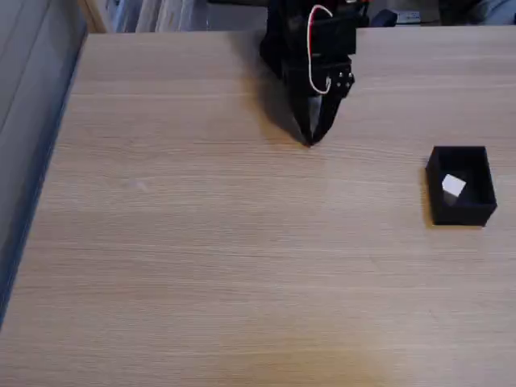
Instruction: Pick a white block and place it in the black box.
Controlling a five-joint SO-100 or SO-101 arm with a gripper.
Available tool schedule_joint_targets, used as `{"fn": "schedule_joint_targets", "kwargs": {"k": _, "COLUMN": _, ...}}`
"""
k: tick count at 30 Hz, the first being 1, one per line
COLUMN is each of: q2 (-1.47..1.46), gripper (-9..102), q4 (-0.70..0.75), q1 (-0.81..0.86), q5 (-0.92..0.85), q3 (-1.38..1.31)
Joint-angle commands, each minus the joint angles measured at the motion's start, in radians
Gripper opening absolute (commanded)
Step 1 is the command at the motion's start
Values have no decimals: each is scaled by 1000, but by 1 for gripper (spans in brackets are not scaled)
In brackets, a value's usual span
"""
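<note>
In the fixed view a small white block (454,186) lies inside the black box (461,212), which stands on the wooden table near the right edge. My black gripper (310,139), with red and white wires on its body, points down at the table near the top middle, well to the left of the box. Its fingers meet at the tips and hold nothing.
The light wooden table (201,242) spreads across the whole view. Its left edge runs diagonally beside a grey floor strip (24,121). Cluttered items line the far side behind the arm.
</note>
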State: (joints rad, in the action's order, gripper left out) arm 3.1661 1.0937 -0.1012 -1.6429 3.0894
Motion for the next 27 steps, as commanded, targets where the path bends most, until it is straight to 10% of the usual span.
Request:
{"fn": "schedule_joint_targets", "kwargs": {"k": 1, "q2": 77, "gripper": 0, "q4": 104, "q1": -12, "q5": 40, "q3": 15}}
{"fn": "schedule_joint_targets", "kwargs": {"k": 27, "q2": 164, "gripper": 0, "q4": 252, "q1": 18, "q5": 74, "q3": 17}}
